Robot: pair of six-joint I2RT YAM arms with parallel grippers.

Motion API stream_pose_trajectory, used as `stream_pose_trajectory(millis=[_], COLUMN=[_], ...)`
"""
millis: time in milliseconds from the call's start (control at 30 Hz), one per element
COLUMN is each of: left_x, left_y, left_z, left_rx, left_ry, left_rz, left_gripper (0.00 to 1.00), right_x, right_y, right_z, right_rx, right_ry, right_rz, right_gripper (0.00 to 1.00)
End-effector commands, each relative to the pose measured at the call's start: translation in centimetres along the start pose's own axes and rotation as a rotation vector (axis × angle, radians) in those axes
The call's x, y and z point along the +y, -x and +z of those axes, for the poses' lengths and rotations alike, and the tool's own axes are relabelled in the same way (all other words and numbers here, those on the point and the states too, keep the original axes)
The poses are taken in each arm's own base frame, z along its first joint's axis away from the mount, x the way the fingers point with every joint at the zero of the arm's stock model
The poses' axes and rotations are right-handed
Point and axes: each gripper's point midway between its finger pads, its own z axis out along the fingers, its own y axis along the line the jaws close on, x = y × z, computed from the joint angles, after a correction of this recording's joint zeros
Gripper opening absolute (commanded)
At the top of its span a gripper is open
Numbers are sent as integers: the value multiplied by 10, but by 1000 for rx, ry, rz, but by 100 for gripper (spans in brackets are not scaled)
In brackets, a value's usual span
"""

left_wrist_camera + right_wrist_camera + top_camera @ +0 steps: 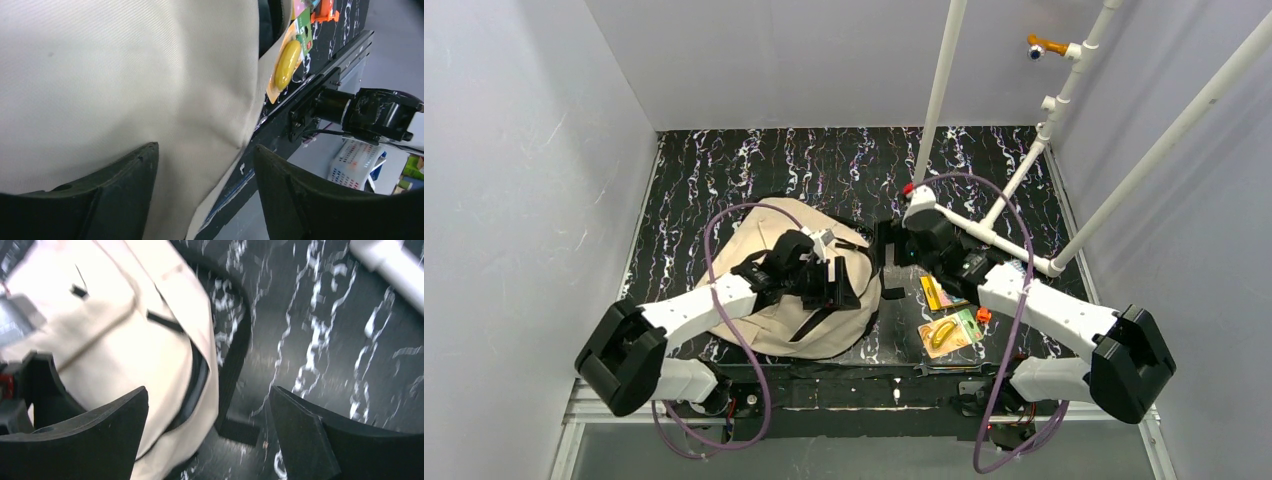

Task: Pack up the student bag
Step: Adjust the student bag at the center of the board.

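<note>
Your left arm [709, 300] is reaching from its base at the near edge toward 2 o'clock, with the forearm lying low across the student bag [769, 330]. The wrist is bending so the left pincer [204, 150] is pointing down at the bag's top panel. Its two black fingers [125, 190] are standing apart in a released pose. Plain beige cloth is showing in the gap, and nothing is being gripped. You cannot tell from the wrist view whether the fingers are touching the cloth.

Your right arm [1044, 300] is stretching from its base toward 10 o'clock, passing over the small colourful books [946, 330]. It is ending just beside the bag's right edge. The right pincer [209, 390] is gaping wide and holding nothing. The bag's beige edge, a black strap and black worktop [824, 165] with white marbling are filling the gap between its fingers. The bag's beige flap and dark rim are lying toward 9 o'clock in that gap.

The bag is lying flat, left of the worktop's centre, at about 8 o'clock. A thin black strap is running across its near side. The books are lying outside the bag at about 5 o'clock, near the front edge.
</note>
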Motion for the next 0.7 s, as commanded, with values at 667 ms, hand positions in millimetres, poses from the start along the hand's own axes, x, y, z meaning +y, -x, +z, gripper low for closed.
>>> stream_pose_trajectory(millis=[667], left_x=[48], left_y=[40], left_z=[-142], left_rx=[-390], left_ry=[367], left_rz=[-7], left_gripper=[96], right_x=[86], right_y=[3], right_z=[118], right_rx=[228], right_ry=[458], right_rz=[-866], right_gripper=[74])
